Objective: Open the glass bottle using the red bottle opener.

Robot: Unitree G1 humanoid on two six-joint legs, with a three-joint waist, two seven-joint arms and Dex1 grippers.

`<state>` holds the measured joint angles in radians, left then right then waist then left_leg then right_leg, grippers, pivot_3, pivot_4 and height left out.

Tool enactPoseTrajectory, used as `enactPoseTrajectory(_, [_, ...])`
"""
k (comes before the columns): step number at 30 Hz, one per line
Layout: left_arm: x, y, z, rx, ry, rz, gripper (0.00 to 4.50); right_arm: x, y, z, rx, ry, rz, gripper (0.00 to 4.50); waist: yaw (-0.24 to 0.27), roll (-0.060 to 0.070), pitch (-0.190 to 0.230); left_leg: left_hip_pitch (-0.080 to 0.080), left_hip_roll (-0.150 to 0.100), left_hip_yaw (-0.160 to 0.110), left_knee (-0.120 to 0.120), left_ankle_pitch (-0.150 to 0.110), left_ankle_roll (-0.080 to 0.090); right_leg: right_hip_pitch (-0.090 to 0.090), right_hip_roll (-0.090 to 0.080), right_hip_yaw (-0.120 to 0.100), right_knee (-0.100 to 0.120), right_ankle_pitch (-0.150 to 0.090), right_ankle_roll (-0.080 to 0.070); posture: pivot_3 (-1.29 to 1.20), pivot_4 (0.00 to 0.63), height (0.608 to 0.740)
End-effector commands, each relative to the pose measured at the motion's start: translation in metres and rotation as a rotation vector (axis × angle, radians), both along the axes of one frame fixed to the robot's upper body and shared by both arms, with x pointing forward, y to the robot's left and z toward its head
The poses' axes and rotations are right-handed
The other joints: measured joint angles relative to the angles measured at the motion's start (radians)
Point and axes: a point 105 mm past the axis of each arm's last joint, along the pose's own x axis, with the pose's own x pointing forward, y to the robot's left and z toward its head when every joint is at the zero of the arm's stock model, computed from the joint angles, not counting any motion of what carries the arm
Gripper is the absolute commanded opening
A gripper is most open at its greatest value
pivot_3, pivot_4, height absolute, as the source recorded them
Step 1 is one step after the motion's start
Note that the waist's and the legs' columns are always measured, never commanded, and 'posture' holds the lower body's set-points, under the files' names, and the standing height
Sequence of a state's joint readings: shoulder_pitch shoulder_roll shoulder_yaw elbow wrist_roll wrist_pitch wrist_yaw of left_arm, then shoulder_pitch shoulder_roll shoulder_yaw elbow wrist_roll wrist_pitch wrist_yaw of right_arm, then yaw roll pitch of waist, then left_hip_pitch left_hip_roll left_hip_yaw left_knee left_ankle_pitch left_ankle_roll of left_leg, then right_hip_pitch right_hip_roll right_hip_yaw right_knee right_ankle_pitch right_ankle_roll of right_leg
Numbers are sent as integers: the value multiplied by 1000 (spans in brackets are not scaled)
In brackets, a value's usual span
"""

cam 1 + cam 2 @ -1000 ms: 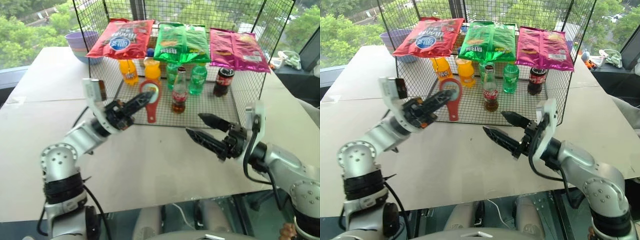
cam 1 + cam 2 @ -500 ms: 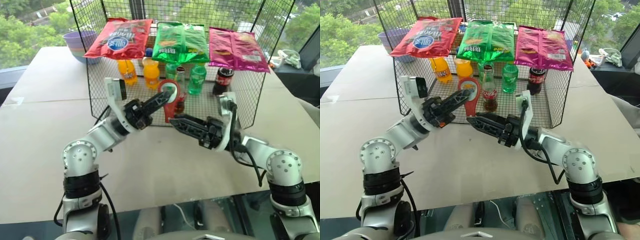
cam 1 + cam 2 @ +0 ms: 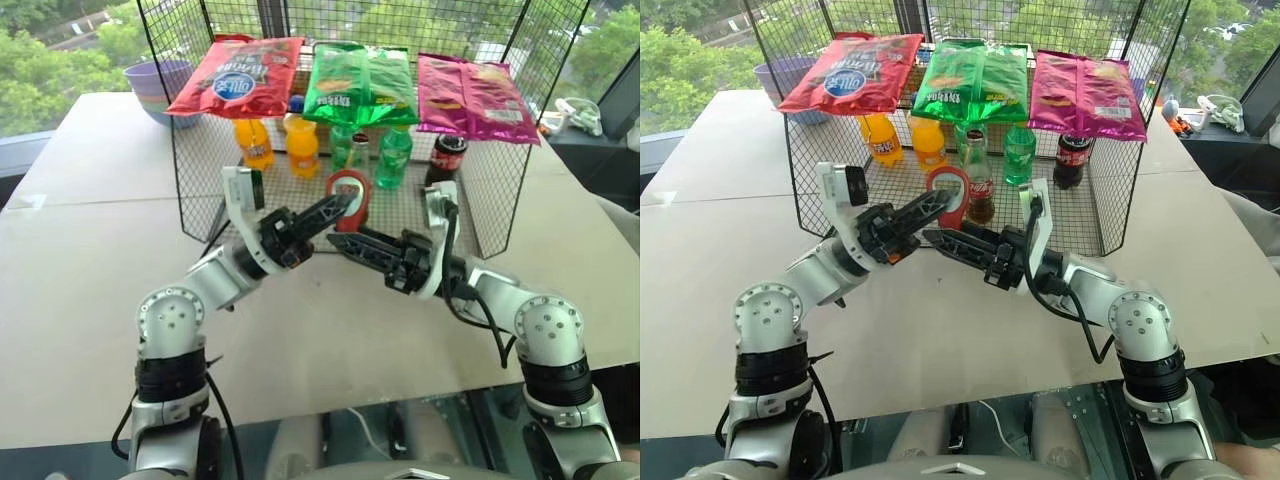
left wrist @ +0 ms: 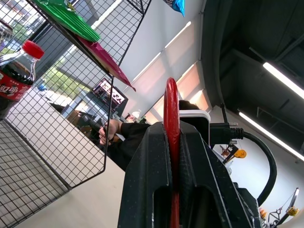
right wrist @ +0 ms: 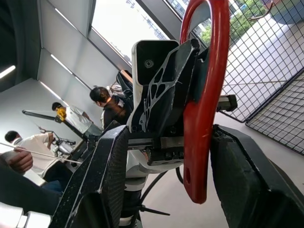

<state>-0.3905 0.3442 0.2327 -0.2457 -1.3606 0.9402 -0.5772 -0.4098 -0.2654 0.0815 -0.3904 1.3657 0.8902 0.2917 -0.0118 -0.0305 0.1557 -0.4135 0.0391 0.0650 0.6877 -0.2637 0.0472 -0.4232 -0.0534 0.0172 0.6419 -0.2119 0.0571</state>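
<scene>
The left pincer (image 3: 340,208) is squeezed tight on the red bottle opener (image 3: 350,192); it holds the round ring end, and the flat handle hangs down below the two black fingers; the opener is up in the air, above the white surface (image 3: 90,260) and just in front of the wire cage (image 3: 200,150).

The right pincer (image 3: 345,243) has its fingers apart, one on each side of the opener's short handle; in the right wrist view the handle hangs in the gap between them, and I cannot tell if either finger touches it.

The opener looks small, light, stiff and hard; it is thin and smooth, so I think it can slip or twist if it is pinched by the edge; the flat sides of the handle look like the best place to hold, so the ring stays free for the cap.

The glass bottle (image 3: 981,185) stands inside the cage, behind the opener, near the green bottles (image 3: 1020,155) and orange bottles (image 3: 930,145); it looks hard, smooth, slippery and easy to break or tip; the middle with the red label looks like the best spot to hold.
</scene>
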Motion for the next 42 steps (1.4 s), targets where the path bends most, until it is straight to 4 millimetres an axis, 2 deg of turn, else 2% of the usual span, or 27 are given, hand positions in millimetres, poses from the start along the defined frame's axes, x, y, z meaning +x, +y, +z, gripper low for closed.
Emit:
enactPoseTrajectory(1, [-7, -1, 10, -8, -64, -11, 0, -4, 1, 9, 26, -38, 21, 2119, 0, 0, 0, 0, 0, 0, 0, 0, 0, 0, 0, 0, 0, 0, 0, 0, 150, 740])
enactPoseTrajectory(2, [-7, -1, 10, -7, -66, -10, 0, -5, 2, 8, 20, -38, 28, 1803, 0, 0, 0, 0, 0, 0, 0, 0, 0, 0, 0, 0, 0, 0, 0, 0, 150, 740])
enactPoseTrajectory(6, [-9, -1, 11, -14, -65, -19, 0, -8, 7, 2, -20, -40, 54, 17, 0, 0, 0, 0, 0, 0, 0, 0, 0, 0, 0, 0, 0, -1, -1, 0, 150, 740])
enactPoseTrajectory(14, [-9, 6, 8, -36, -17, -38, 0, -6, 4, 1, -42, -53, 49, 17, 0, 0, 0, 0, 0, 0, 0, 0, 0, 0, 0, 0, 0, -1, -2, 0, 150, 740])
enactPoseTrajectory(15, [-8, 8, 8, -35, -16, -35, 761, -6, 3, 0, -50, -55, 47, 0, 0, 0, 0, 0, 0, 0, 0, 0, 0, 0, 0, 0, 0, -1, -2, 0, 150, 740])
enactPoseTrajectory(17, [-4, 13, 9, -18, -26, 3, 1351, -6, 1, -2, -71, -64, 39, 0, -1, 1, 0, 0, 0, 0, 0, 0, 0, 0, 0, 0, -1, -1, -2, 0, 150, 740])
enactPoseTrajectory(18, [-3, 16, 9, -4, -32, 18, 1880, -6, -1, -3, -87, -72, 27, 0, -1, 1, 0, 0, 0, 0, 0, 0, 0, 0, 0, 0, -1, -1, -2, 0, 150, 740])
enactPoseTrajectory(19, [-2, 19, 8, 5, -36, 35, 2162, -5, -3, -4, -99, -80, 15, 0, -1, 1, 0, 0, 0, 0, 0, 0, 0, 0, 0, 0, -1, -2, -3, 0, 150, 740])
enactPoseTrajectory(20, [0, 23, 7, 28, -40, 62, 2643, -4, -6, -5, -117, -95, -12, 0, -1, 1, 0, 0, 0, 0, 0, 0, 0, 0, 0, 0, -1, -2, -3, 0, 150, 740])
enactPoseTrajectory(23, [7, 38, -4, 164, -62, 178, 4215, 11, -24, -17, -277, -170, -188, 0, -1, 1, 1, 0, 0, 0, -1, 0, 0, -1, 0, 0, -1, -2, -3, 0, 150, 740])
enactPoseTrajectory(24, [11, 44, -8, 229, -81, 246, 4449, 18, -32, -20, -335, -194, -270, 0, -1, 1, 1, 0, 0, 0, -1, 0, 0, -1, 0, 0, -1, -2, -3, 0, 150, 740])
enactPoseTrajectory(26, [16, 52, -14, 318, -117, 341, 4449, 27, -49, -26, -484, -269, -407, 0, 1, 1, 1, -1, 0, 1, -2, 0, 0, -2, -1, 0, -2, -2, -3, 0, 150, 740])
enactPoseTrajectory(29, [33, 58, -18, 449, -160, 521, 4449, 38, -80, -41, -922, -535, -595, 0, 9, 2, 2, -4, -1, 4, -2, 0, 0, -6, -3, 2, -2, -2, -3, 0, 150, 740])
enactPoseTrajectory(31, [47, 60, -14, 546, -238, 651, 4449, 42, -97, -39, -1097, -655, -694, 0, 16, 3, 2, -4, -1, 5, -2, 0, 0, -6, -4, 3, -2, -2, -3, 0, 150, 740])
enactPoseTrajectory(33, [43, 44, -13, 511, -263, 495, 4449, 44, -104, -33, -1176, -732, -763, 0, 20, 1, 3, -4, -2, 6, -3, 0, 0, -7, -5, 2, -2, -2, -3, 0, 150, 740])
enactPoseTrajectory(34, [45, 42, -12, 486, -262, 471, 4449, 44, -106, -29, -1220, -778, -787, 0, 19, 2, 3, -4, -1, 6, -3, 0, 0, -7, -4, 2, -2, -2, -3, 0, 150, 740])
enactPoseTrajectory(36, [51, 41, -13, 478, -264, 468, 4449, 44, -108, -25, -1268, -828, -823, 0, 17, 2, 3, -4, -1, 7, -3, 0, -1, -8, -3, 3, -2, -2, -3, 0, 150, 740])
enactPoseTrajectory(42, [75, 19, -23, 659, -407, 515, 4449, 43, -106, -24, -1311, -858, -859, 0, 19, 2, 3, -5, -1, 8, -4, 0, 0, -9, -1, 3, -3, -2, -3, 0, 150, 740])
